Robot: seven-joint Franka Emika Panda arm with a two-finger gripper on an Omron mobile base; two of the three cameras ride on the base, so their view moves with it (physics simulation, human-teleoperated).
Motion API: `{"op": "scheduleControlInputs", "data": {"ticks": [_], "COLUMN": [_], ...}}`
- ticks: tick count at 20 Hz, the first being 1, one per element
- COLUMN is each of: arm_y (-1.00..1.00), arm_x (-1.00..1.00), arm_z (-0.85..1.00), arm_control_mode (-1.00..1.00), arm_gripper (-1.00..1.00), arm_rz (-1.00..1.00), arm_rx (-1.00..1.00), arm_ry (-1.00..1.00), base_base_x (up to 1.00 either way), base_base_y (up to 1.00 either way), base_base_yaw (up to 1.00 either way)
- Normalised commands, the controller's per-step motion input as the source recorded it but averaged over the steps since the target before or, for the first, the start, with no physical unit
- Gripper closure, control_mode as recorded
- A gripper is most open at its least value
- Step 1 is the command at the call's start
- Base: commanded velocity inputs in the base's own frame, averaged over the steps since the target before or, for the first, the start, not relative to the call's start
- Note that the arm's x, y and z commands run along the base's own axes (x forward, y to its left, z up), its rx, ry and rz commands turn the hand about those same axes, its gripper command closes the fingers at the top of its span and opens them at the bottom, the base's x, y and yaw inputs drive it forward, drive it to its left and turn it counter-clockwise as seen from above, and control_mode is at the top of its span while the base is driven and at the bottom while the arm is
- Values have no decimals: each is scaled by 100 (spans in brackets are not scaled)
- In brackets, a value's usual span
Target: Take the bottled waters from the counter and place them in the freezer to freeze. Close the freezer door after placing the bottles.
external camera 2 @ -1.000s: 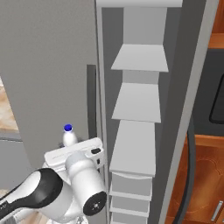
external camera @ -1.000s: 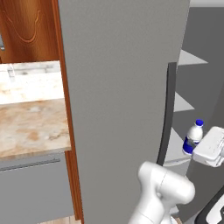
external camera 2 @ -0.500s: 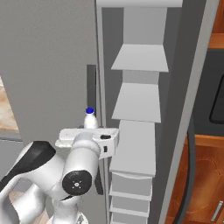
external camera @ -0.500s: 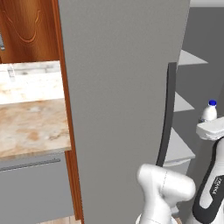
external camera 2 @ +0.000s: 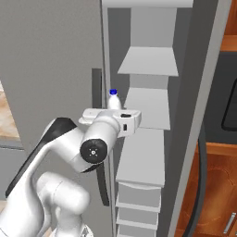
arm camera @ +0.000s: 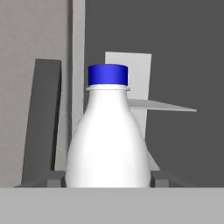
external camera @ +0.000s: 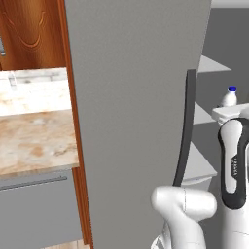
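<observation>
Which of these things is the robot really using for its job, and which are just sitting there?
For the job:
- white plastic bottle with blue cap, clamped in the two-finger gripper
- open grey freezer door with its dark bar handle
- white freezer shelves

Just there:
- beige marbled stone counter
- brown wooden cabinet
- black microwave

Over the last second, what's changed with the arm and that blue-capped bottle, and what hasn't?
The gripper has carried the blue-capped bottle upward, from low beside the door handle to about middle-shelf height at the open freezer. The forearm has swung up with it. The bottle stays upright and clamped between the fingers. The freezer door, shelves and counter are unchanged, and the base hasn't moved.
</observation>
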Motion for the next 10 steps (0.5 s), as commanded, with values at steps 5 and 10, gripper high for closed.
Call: {"op": "scheduleControlInputs", "data": {"ticks": [5, 10], "arm_y": [-53, -72], "arm_x": [56, 57], "arm_z": [39, 48], "arm_control_mode": [-100, -100], "arm_gripper": [100, 100], "arm_rz": [0, 0], "arm_rx": [11, 20], "arm_ry": [-1, 2], "base_base_x": [0, 0], "base_base_y": [0, 0], "base_base_yaw": [0, 0]}}
